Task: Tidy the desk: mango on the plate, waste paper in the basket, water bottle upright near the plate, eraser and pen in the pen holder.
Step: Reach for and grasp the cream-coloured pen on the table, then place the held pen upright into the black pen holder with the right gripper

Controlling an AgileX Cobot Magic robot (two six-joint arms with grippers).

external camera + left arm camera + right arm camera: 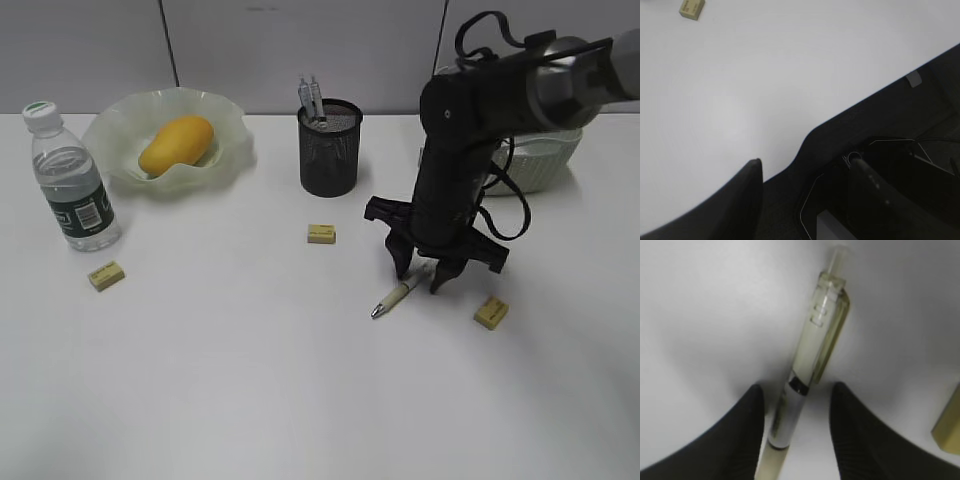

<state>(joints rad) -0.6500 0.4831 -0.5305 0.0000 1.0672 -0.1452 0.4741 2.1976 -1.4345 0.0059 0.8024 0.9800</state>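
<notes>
White desk (250,380) carries the pen (800,390) lying lengthwise between the right gripper's (796,440) parted jaws, neither touching it

Right arm reached down from the upper right, its right gripper (432,276) pointed at the surface, jaws parted with a gap each side. Left gripper (807,200) stood open.

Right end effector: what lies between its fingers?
The pen lies on the desk between the right end effector's fingers, clearest in the right wrist view.
</notes>
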